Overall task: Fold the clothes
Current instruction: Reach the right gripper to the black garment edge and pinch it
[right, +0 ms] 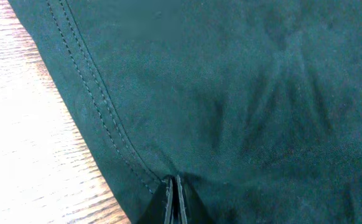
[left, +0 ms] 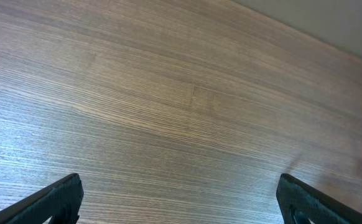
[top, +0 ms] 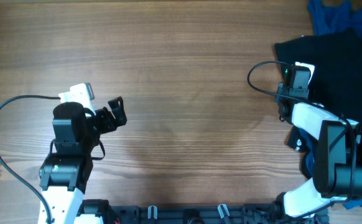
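Note:
The black garment (top: 336, 53) lies at the table's far right, partly cut off by the frame edge. In the right wrist view its dark fabric (right: 243, 93) fills the picture, with a double-stitched hem (right: 88, 93) running along its left edge. My right gripper (top: 291, 76) is at the garment's left edge; its fingers (right: 173, 190) are pinched shut on the fabric beside the hem, and the cloth puckers toward them. My left gripper (top: 114, 113) is open and empty over bare wood at the left, its two fingers (left: 181, 199) wide apart.
A bright blue cloth (top: 333, 15) lies at the top right corner, beyond the black garment. A black cable (top: 262, 78) loops beside my right gripper. The wooden table (top: 187, 74) stretches between the two arms.

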Robot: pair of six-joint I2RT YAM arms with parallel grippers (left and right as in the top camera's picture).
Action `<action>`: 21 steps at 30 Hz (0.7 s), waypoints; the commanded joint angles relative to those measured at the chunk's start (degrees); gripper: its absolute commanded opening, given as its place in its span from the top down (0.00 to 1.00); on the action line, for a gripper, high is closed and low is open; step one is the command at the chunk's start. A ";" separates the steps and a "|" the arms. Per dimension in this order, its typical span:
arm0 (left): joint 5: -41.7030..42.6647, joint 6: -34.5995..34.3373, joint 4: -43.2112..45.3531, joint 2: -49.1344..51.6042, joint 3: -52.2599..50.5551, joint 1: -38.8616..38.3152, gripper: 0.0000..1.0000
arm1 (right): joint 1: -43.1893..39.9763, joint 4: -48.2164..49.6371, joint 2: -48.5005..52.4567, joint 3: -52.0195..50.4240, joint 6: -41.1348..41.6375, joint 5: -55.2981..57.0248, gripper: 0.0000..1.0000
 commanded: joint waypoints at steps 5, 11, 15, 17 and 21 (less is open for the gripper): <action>0.70 -0.50 0.17 0.11 1.05 0.35 0.00 | -0.20 -8.76 -11.63 0.72 -5.20 -7.50 0.49; 0.70 -0.50 0.39 0.11 1.05 0.35 0.00 | -0.24 -7.45 -5.20 0.28 -6.08 -8.98 0.37; 0.70 -0.50 0.37 0.11 1.05 0.35 0.00 | -0.24 -0.61 1.01 0.28 -6.93 -9.70 0.35; 0.70 -0.50 0.37 0.11 1.05 0.35 0.00 | -0.31 1.29 2.34 0.28 -6.86 -6.45 0.36; 0.70 -0.50 0.37 0.11 1.05 0.35 0.00 | -0.57 3.04 3.23 0.28 -6.69 -4.96 0.49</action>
